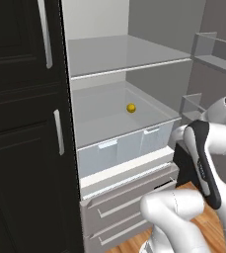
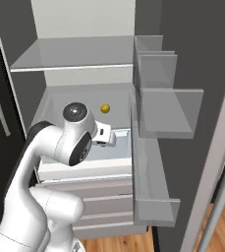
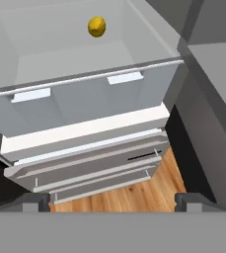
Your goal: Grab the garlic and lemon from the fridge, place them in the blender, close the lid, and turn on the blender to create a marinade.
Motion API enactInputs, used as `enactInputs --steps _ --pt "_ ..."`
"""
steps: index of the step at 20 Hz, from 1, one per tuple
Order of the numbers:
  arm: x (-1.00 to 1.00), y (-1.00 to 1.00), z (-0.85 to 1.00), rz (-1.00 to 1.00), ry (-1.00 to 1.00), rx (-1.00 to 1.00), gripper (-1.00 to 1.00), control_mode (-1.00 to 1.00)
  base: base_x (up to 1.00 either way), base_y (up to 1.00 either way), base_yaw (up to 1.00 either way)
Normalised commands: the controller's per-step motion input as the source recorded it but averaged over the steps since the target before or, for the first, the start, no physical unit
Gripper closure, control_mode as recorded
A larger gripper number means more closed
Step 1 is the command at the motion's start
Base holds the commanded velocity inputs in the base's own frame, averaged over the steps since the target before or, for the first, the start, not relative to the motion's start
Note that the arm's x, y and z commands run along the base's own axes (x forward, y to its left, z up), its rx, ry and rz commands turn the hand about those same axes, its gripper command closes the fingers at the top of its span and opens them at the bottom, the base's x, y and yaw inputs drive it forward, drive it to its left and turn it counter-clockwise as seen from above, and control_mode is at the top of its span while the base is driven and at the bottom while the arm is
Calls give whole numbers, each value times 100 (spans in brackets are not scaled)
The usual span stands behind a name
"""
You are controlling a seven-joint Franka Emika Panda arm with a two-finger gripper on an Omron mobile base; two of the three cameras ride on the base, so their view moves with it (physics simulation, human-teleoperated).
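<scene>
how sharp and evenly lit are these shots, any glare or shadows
Left base view: flat, even light, lemon crisp, faint sheen on the shelf. Right base view: door bins translucent, no glare. Hand view: sharp throughout, gripper tips dark, no strong shadows.

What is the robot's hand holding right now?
Nothing. The gripper is open and empty, and the lemon sits apart on the fridge shelf.

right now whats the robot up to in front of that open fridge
The white arm is reaching toward the open fridge with nothing in its grasp. Its gripper is open and sits in front of the crisper drawers, short of the shelf. The lemon lies alone on the shelf above those drawers, toward the back, untouched. It looks like the arm is lining up to go in for the lemon.
</scene>
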Motion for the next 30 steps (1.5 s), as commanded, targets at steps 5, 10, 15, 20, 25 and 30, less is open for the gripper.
enactInputs --steps 5,10,15,20,25,30 --pt "30 -54 -9 -7 0 0 -100 -100 0 0 0" --pt "21 -64 -16 -8 1 0 -100 -100 0 0 0" --pt "28 -56 -43 -5 1 -2 -100 -100 0 0 0" --pt "15 -32 -19 -7 1 -1 -100 -100 0 0 0" --pt "0 71 26 -8 0 0 -100 -100 0 0 0" --pt "33 100 24 -9 0 0 -100 -100 0 0 0"
